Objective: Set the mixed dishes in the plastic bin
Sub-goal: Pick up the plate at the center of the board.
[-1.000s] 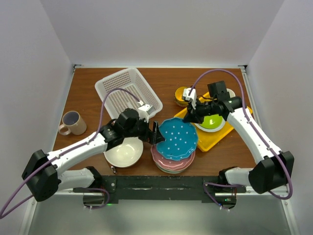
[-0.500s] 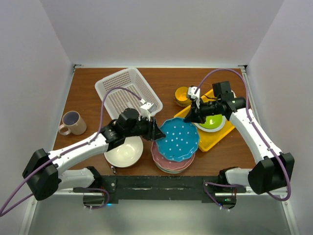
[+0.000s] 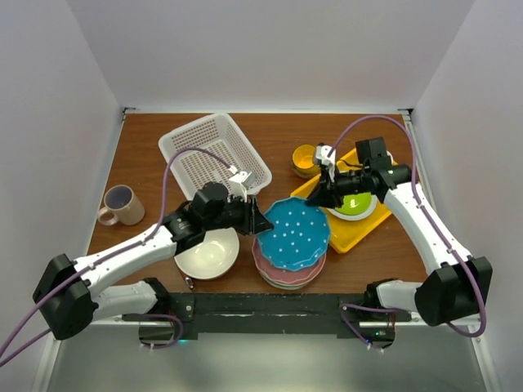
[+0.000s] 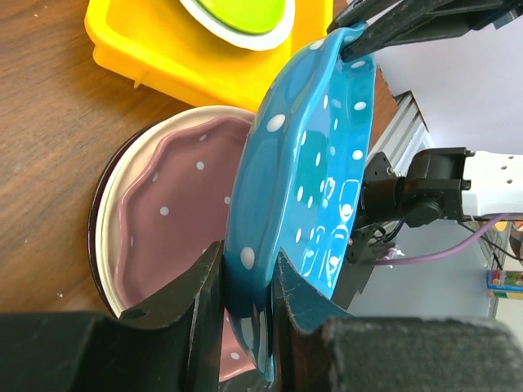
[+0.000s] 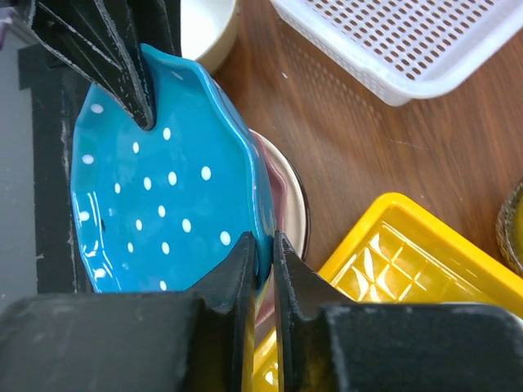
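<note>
Two grips hold the blue white-dotted plate (image 3: 296, 233) at the center of the frame: my left end effector (image 3: 261, 222) pinches its left rim and my right end effector (image 3: 320, 198) pinches its upper right rim. The plate is tilted over the pink dotted plate (image 3: 286, 276) stacked below it. The plastic bin (image 3: 216, 135) sits on the counter (image 3: 147, 139) at upper left. The large cream bowl (image 3: 206, 255) lies at lower left, and the yellow tray (image 3: 359, 233) is at right.

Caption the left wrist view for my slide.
Left pincer clamps the rim of the tilted blue plate over the pink plate; right pincer pinches its far edge.
</note>
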Tool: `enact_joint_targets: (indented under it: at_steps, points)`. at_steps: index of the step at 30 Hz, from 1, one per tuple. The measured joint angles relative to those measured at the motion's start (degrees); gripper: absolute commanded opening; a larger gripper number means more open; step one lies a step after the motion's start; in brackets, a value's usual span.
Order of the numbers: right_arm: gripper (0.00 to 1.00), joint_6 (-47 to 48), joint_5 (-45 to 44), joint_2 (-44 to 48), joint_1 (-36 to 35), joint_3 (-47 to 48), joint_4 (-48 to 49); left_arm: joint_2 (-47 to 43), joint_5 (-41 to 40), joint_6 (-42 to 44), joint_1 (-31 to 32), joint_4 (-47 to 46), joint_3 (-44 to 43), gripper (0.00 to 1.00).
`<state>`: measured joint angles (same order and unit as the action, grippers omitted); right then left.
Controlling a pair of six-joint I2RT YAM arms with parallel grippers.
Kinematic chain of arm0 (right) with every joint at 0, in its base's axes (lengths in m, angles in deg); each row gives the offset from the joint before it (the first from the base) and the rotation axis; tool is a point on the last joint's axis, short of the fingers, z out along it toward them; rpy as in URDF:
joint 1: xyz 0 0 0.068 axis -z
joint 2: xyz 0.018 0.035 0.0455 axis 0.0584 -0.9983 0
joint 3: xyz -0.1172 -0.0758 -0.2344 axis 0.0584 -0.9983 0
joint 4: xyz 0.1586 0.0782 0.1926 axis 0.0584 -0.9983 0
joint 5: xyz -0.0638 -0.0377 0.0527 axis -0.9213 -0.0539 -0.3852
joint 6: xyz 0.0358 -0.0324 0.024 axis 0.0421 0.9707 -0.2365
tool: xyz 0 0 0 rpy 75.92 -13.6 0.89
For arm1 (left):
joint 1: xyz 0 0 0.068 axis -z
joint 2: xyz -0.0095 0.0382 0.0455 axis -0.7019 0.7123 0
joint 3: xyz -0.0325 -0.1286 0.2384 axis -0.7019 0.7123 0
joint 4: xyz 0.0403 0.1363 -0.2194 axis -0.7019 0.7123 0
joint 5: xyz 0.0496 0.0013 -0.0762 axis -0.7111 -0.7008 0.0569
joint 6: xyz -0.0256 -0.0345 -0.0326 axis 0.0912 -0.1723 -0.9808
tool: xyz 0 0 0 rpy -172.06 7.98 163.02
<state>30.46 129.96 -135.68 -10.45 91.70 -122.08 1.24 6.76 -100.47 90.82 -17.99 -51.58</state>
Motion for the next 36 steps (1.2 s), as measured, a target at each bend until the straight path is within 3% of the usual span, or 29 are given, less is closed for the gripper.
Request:
enact_joint_targets:
  at_steps: [2,3,10,27,36]
  points:
    - [0.40,-1.1,1.3,0.3,0.0,-0.2,0.2,-1.4,-0.6,-0.2,0.1,0.4,0.5,0.00]
    - [0.49,-1.7,2.1,0.5,0.1,-0.3,0.5,-2.2,-1.1,-0.3,0.3,1.3,0.6,0.00]
    - [0.78,-4.0,5.4,3.7,2.5,-1.0,1.8,-6.4,-3.5,-0.5,0.3,4.6,1.6,0.00]
    - [0.84,-5.2,13.4,10.3,16.2,-2.6,3.1,-14.1,-3.0,-0.9,-8.0,9.0,1.6,0.00]
    - [0.84,-6.1,15.0,11.7,18.6,-5.6,4.4,-16.7,-3.8,-0.3,-12.0,11.9,1.3,0.00]
